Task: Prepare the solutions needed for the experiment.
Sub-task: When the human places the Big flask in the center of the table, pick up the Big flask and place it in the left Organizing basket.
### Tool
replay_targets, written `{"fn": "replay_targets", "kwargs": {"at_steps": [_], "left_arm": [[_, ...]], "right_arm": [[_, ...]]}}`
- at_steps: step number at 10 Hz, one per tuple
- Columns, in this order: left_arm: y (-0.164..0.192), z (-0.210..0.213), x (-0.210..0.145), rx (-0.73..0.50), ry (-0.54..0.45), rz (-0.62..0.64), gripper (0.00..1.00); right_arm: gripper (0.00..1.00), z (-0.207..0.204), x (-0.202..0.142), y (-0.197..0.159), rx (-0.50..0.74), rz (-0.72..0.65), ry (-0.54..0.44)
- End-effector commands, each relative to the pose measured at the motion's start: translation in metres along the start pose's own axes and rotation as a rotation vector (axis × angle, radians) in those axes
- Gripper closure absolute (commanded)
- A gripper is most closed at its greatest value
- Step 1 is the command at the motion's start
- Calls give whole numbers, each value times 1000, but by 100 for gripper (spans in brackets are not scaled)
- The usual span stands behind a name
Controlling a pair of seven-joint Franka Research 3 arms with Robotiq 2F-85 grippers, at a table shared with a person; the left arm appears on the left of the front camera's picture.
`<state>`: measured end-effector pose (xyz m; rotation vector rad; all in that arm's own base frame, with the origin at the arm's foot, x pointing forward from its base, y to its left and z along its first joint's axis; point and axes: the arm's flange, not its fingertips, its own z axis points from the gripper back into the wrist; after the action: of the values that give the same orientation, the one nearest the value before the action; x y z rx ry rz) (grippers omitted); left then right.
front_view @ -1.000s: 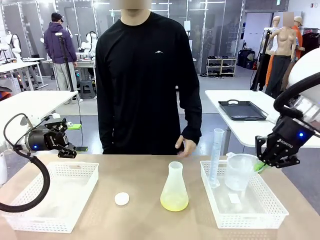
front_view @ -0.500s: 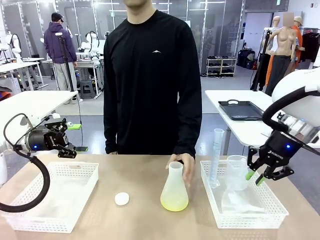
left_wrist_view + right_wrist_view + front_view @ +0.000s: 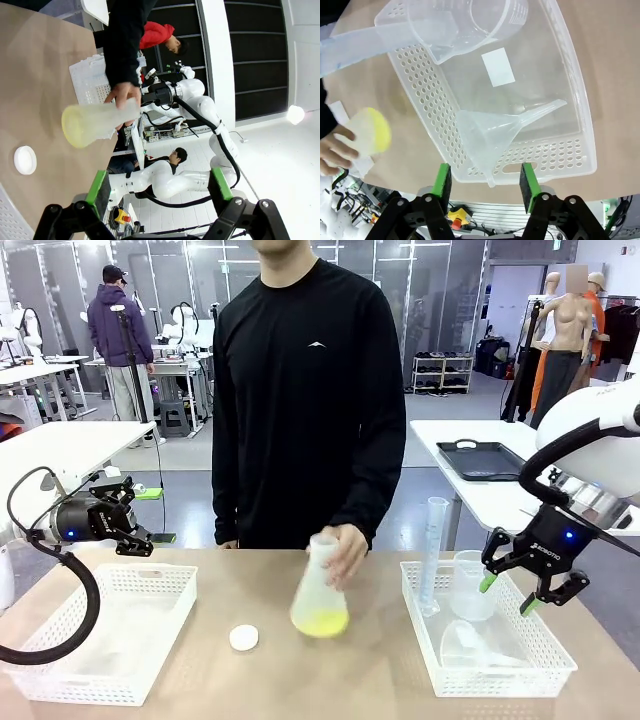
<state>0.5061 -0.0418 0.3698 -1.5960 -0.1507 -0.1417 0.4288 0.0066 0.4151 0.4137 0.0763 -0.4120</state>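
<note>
The solutions form a shallow yellow-green layer in the flask, which the person's hand tilts over the middle of the surface. The funnel lies in the right basket. The right tool hangs above it, jaws apart and empty. The left tool is wide open and empty at the far left. Mixing seems under way, and the stopper is not yet fitted.

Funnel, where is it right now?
In the front view, the funnel lies on its side in the right basket, on the robot's side of the beaker, below the open right gripper.
</note>
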Motion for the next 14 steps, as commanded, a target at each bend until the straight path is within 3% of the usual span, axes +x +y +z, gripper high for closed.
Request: {"fn": "replay_targets", "kwargs": {"at_steps": [1, 9, 12, 14], "left_arm": [[-3, 0, 0, 3, 4, -6, 0], [-3, 0, 0, 3, 4, -6, 0], [-3, 0, 0, 3, 4, -6, 0], [-3, 0, 0, 3, 4, -6, 0]], "right_arm": [[31, 2, -2, -1, 1, 5, 1], [30, 1, 0, 0, 1, 0, -1], [30, -6, -15, 35, 192, 38, -210], [30, -4, -22, 46, 358, 82, -244]]}}
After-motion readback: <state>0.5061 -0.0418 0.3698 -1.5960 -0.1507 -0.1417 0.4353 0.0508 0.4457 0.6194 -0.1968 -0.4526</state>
